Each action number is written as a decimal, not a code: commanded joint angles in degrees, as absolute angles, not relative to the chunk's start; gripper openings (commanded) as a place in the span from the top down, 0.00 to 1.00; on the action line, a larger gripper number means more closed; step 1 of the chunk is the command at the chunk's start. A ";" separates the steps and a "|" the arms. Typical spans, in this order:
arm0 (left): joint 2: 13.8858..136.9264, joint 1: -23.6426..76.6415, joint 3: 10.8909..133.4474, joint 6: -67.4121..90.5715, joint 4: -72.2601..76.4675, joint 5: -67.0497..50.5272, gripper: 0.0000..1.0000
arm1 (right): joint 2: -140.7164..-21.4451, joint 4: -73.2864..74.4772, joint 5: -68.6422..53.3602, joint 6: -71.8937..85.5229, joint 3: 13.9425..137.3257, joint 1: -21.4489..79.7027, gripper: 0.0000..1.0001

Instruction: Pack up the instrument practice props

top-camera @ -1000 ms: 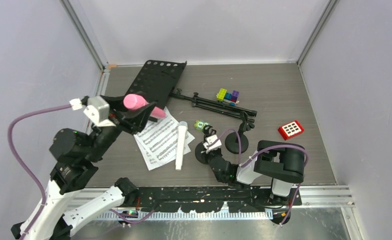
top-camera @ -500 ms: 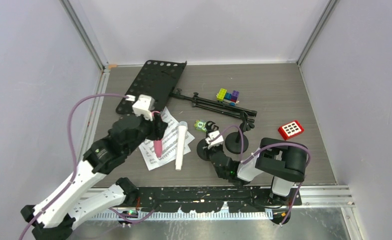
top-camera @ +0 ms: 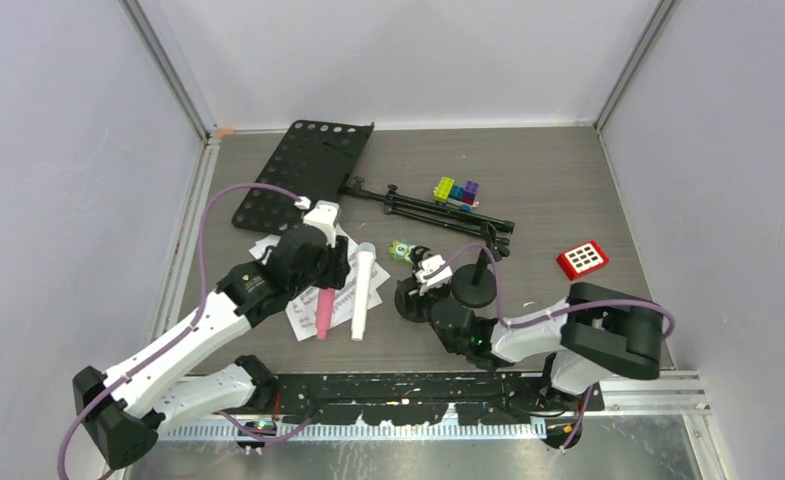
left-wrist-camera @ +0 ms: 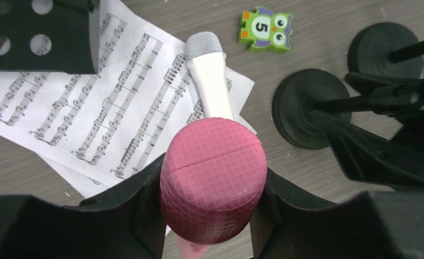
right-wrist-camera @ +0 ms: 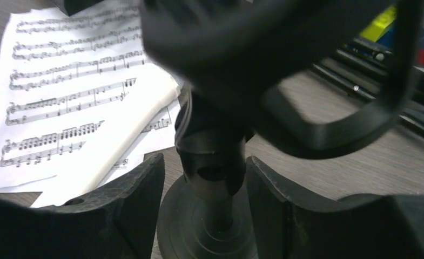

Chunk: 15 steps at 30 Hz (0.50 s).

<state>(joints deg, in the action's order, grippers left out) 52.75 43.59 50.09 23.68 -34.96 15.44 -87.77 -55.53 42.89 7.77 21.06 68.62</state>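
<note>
My left gripper (top-camera: 320, 285) is shut on the pink microphone (left-wrist-camera: 213, 183) and holds it head up, its tail at the sheet-music pages (top-camera: 340, 262), just left of the white microphone (top-camera: 363, 293). The white microphone (left-wrist-camera: 209, 81) lies on the pages (left-wrist-camera: 107, 102). My right gripper (right-wrist-camera: 204, 172) is open, its fingers (right-wrist-camera: 134, 199) standing either side of the post of the left mic mount (right-wrist-camera: 212, 156) without touching it. That mount (top-camera: 409, 300) stands beside the second mount (top-camera: 474, 288). The black perforated music desk (top-camera: 303, 165) lies at the back left, its tripod legs (top-camera: 433, 210) folded flat.
A green owl block (top-camera: 401, 250) lies just behind the left mount. Colourful blocks (top-camera: 456, 190) sit behind the tripod legs. A red keypad (top-camera: 582, 259) lies at the right. Walls close in the table on three sides.
My left arm has swung down and right from a raised spot at the left, bringing the pink microphone onto the pages beside the white one. My right gripper has opened around the mount's post.
</note>
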 commanded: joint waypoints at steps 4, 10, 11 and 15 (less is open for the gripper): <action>57.59 38.09 48.26 24.58 -28.32 8.88 1.00 | -73.20 -41.04 38.75 12.29 21.59 68.77 0.15; 65.52 33.08 49.32 24.63 -25.20 1.86 1.00 | -63.46 -27.61 37.71 10.91 22.98 71.40 0.00; 67.77 33.02 49.90 24.22 -24.77 0.83 1.00 | -61.86 -25.34 37.20 10.90 23.45 71.75 0.00; 73.93 32.87 51.82 23.52 -22.75 0.24 1.00 | -54.80 -17.40 36.11 10.93 24.70 73.21 0.00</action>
<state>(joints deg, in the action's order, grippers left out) 70.11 33.01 48.58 24.01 -27.81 3.62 -60.51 -27.09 37.43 10.52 21.37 71.90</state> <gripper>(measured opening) 0.497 0.996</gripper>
